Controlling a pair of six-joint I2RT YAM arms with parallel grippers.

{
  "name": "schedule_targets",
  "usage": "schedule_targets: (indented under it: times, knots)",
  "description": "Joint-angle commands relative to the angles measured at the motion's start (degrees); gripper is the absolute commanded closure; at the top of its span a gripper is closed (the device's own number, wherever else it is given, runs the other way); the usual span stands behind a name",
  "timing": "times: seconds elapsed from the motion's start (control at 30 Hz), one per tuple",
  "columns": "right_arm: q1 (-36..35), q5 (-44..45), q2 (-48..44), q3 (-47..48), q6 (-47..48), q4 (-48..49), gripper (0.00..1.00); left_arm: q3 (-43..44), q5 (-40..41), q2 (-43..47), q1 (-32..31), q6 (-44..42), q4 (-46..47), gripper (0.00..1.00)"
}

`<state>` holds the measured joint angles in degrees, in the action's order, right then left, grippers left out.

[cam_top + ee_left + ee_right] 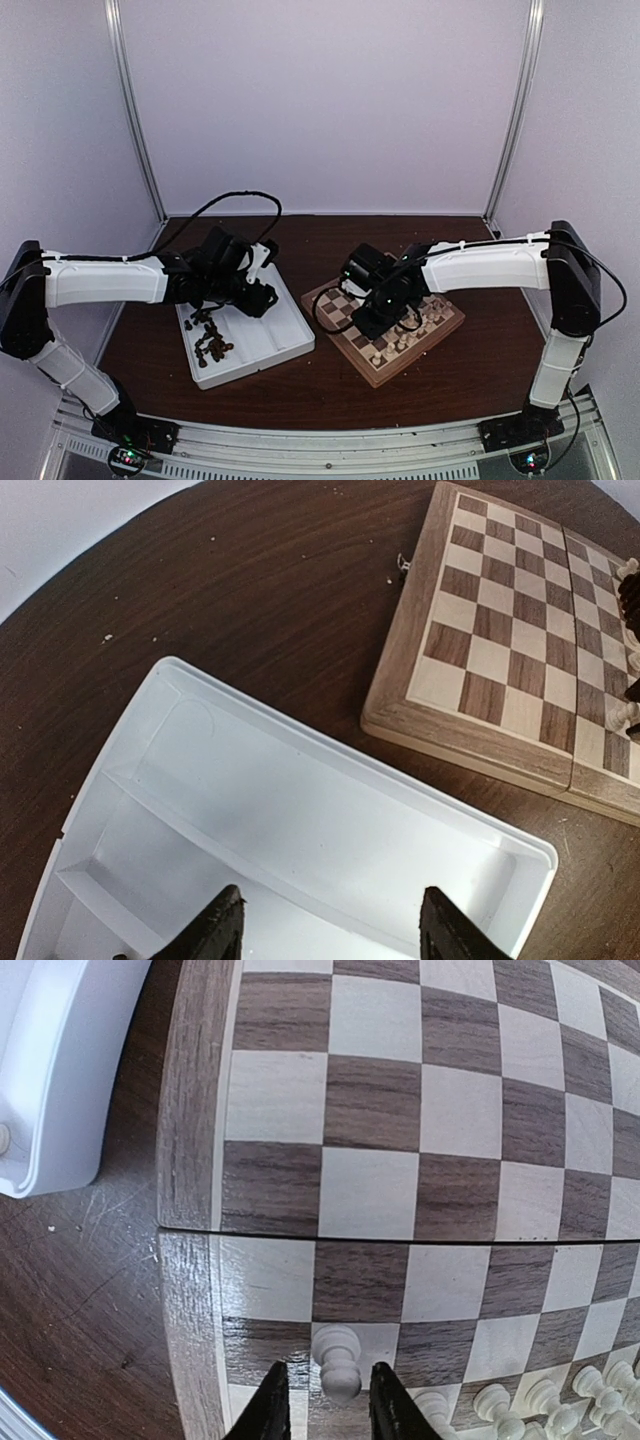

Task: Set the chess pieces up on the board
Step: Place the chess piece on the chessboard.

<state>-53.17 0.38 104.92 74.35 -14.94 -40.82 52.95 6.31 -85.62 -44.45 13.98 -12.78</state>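
Pale walls (320, 100), dark wooden table (330, 385)

The left arm (100, 282) and the right arm (490, 265) are built alike: smooth white shells over the long links, with black housings at the joints and black wrists. A thin black cable (240, 197) loops above the left wrist, and another curls below the right one. Each black base (135, 432) has small green and red lights beside it. The fingers (215, 930) are matte black, tapering wedges.
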Motion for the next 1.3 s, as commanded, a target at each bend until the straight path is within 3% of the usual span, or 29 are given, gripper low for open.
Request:
schedule_targets:
  times: [0.0,0.23,0.83,1.27]
  knots:
    - [-0.36,1.74,0.79,2.15,0.24,-0.75,0.72,1.70,-0.63,-0.46,0.54,0.55,0.38,0.40]
    - [-0.36,2.56,2.30,3.84,-0.46,-1.76,0.63,1.90,-0.69,-0.82,0.59,0.47,0.10,0.40]
    - [-0.36,3.10,2.40,4.22,-0.94,-3.54,0.87,1.54,-0.68,-1.04,0.76,0.54,0.16,0.40]
    - [-0.36,1.70,-0.02,3.41,-0.88,-6.92,0.91,1.44,-1.26,-0.89,0.86,0.75,0.29,0.40]
